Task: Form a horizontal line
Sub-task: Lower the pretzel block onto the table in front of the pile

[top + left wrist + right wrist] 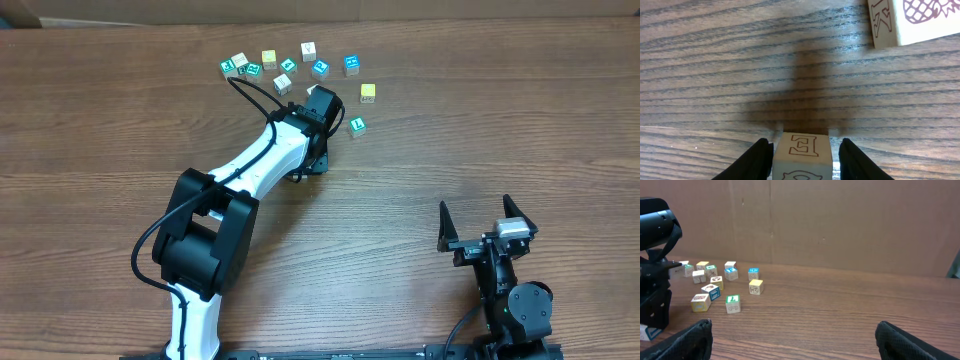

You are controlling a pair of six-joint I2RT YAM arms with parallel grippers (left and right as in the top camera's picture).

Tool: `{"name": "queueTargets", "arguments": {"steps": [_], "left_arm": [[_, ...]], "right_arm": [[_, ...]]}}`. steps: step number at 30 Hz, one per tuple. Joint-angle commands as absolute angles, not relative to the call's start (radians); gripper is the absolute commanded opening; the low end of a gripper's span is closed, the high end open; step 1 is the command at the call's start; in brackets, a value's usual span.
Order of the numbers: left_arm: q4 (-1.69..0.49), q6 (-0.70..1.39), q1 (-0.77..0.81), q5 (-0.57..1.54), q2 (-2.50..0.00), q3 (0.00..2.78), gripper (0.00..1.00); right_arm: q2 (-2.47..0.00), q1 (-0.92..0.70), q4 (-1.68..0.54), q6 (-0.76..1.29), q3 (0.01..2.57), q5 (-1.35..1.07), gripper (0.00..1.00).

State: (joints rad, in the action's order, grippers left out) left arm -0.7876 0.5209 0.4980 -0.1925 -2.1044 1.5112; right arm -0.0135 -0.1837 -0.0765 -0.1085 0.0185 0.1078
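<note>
While standing part open around the E block [802, 152], not yet gripping it, reaches out over the far part of the table [480, 130]: left gripper [806, 150], dark fingers [756, 161] on either side of the block as far as the left wrist view shows. Not yet lifted, still resting on the wood; only a broad shadow ahead. Ahead and to the right in that same view, clear of the E block: pineapple block [912, 17], K on its side. Seen from overhead, a loose scatter of blocks [288, 65] strung roughly left to right near the far edge, not yet a tidy row, with a yellow block [368, 93] and a green block [357, 126] straying nearer and rightward. Probably hinges on one relation: long axis of the wanted line running left to right across the table, most pieces lying just beyond and to the left of the E block. Calls, by that reading, for setting it down level with the far cluster rather than where the strays sit. Falls naturally to the left arm, in among them. Well apart at the near right: right gripper [475, 208], fingers spread wide, holding nothing
</note>
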Motion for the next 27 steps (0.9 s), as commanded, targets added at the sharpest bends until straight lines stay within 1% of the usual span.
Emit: {"name": "queueTargets", "arguments": {"steps": [1, 2, 7, 13, 27], "left_arm": [[-0.784, 0.525, 0.505, -0.209, -2.122, 1.5, 0.4], [-0.785, 0.525, 0.505, -0.209, -2.122, 1.5, 0.38], [-0.783, 0.525, 0.505, -0.209, -2.122, 1.5, 0.36], [-0.773, 0.528, 0.505, -0.21, -2.122, 1.5, 0.27], [-0.763, 0.548, 0.505, -0.21, -2.122, 1.5, 0.26]], "right_arm": [[-0.003, -0.181, -0.073, -0.113, 0.008, 0.104, 1.0], [-0.003, -0.181, -0.073, -0.113, 0.008, 0.104, 1.0], [-0.003, -0.181, -0.073, -0.113, 0.008, 0.104, 1.0], [-0.003, -0.181, -0.073, -0.113, 0.008, 0.104, 1.0], [-0.003, -0.181, -0.073, -0.113, 0.008, 0.104, 1.0]]}}
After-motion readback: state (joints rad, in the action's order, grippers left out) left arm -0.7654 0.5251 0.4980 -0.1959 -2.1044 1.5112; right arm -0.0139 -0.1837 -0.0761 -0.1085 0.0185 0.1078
